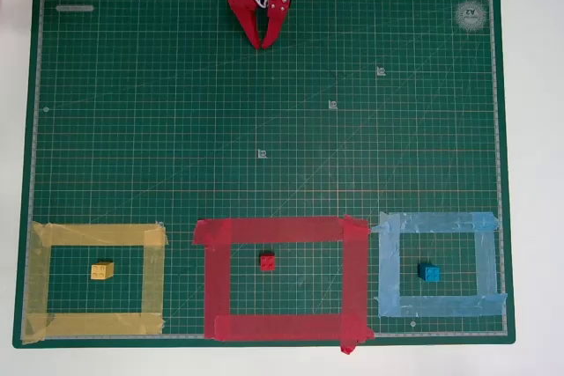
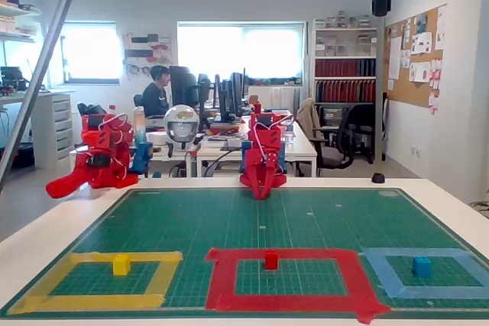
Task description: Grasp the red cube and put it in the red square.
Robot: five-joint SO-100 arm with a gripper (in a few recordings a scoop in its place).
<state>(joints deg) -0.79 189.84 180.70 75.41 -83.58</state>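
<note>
The red cube (image 1: 267,261) (image 2: 270,259), a tiny studded block, lies inside the red square (image 1: 216,279) (image 2: 221,276), the big red tape frame at the mat's near edge. My red gripper (image 1: 263,42) (image 2: 261,192) rests at the far edge of the mat, pointing down at the mat, far from the cube. Its fingers are together with nothing between them.
A yellow cube (image 1: 102,270) (image 2: 121,264) sits inside a yellow tape frame (image 1: 154,279), and a blue cube (image 1: 429,272) (image 2: 421,266) inside a light-blue tape frame (image 1: 388,266). All lie on a green cutting mat (image 1: 264,112) on a white table. A person sits at desks far behind.
</note>
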